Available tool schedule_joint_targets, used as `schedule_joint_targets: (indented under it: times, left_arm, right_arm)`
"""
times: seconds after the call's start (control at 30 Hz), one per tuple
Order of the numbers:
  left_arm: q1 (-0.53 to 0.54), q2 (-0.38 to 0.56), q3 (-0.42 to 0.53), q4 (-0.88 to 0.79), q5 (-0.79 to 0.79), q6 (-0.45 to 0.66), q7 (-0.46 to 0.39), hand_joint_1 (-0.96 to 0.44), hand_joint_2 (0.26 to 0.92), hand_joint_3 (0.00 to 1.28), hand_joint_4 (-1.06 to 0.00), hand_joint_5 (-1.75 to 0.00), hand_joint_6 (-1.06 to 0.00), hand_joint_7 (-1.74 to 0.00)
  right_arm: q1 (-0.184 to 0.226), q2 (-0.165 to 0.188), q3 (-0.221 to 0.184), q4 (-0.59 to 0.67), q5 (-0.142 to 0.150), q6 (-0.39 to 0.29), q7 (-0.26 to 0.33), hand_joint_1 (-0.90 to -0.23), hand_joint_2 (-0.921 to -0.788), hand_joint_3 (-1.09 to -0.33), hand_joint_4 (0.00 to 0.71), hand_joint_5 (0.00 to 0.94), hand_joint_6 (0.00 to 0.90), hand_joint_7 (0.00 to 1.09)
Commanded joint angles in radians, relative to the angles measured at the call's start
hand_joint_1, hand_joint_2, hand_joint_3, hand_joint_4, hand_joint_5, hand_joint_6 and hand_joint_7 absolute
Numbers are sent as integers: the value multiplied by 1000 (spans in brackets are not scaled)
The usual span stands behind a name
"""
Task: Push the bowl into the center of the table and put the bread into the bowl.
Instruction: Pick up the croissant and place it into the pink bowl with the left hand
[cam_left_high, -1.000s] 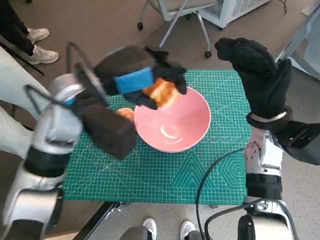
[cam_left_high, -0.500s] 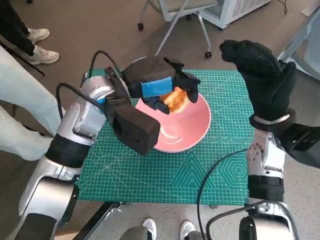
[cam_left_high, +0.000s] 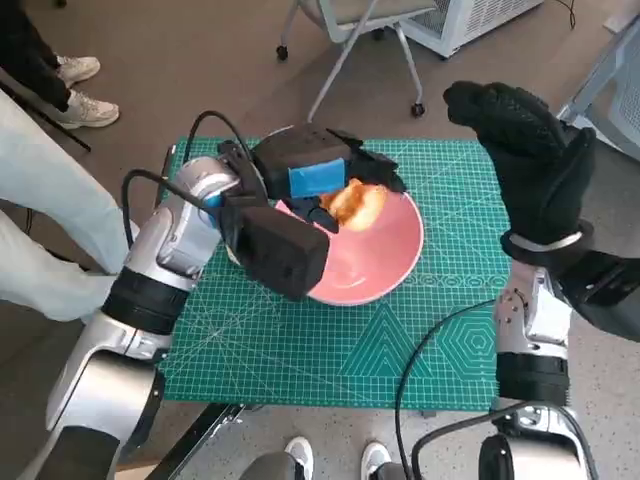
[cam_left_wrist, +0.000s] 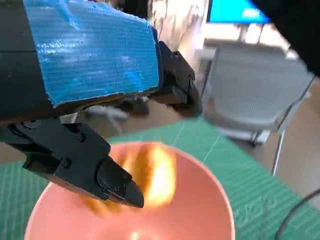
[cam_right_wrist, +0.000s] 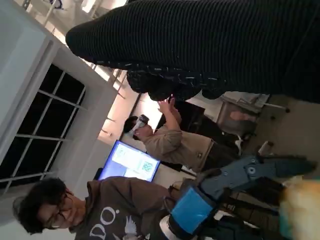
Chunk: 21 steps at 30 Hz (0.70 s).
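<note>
Releasing the bread (cam_left_high: 355, 203) over the pink bowl (cam_left_high: 375, 262), at its 12 o'clock side, the left hand (cam_left_high: 318, 175) is opening; bowl sits mid-counter (cam_left_high: 300, 350). The right hand (cam_left_high: 525, 150) hovers spread, empty.

Head view steeply downward; wrist views close, sharing left hand (cam_left_high: 318, 172).

Office/lab: swivel chair (cam_left_high: 345, 25), monitor (cam_right_wrist: 131, 162), cutting mat (cam_left_high: 330, 340).
</note>
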Motion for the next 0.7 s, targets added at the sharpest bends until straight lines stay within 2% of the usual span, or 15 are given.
schedule_joint_targets:
  times: [0.03,0.13,0.3,0.5,0.7]
  left_arm:
    - [34,39,24,-98,-34,42,-56,-240,803,2,-61,-3,-165,-3]
    - [63,69,40,-173,-43,63,-79,-280,795,0,-15,0,-102,-1]
    - [115,122,78,-304,-58,90,-107,-322,786,0,-2,1,-68,-1]
    - [202,196,177,-473,-141,138,-143,-328,776,0,1,1,-87,-13]
    - [278,250,261,-547,-195,126,-122,-315,762,0,1,1,-128,-33]
  right_arm:
    - [21,-3,6,4,-2,4,-4,-661,-921,-649,173,4,20,525]
    - [24,-3,9,-4,-1,9,-4,-660,-921,-650,172,3,19,522]
    - [26,-3,10,-8,6,14,1,-660,-921,-654,169,1,14,519]
    - [27,-2,11,-10,10,21,3,-662,-921,-655,167,0,11,517]
    - [30,-3,8,-9,15,25,7,-663,-921,-654,168,1,12,517]
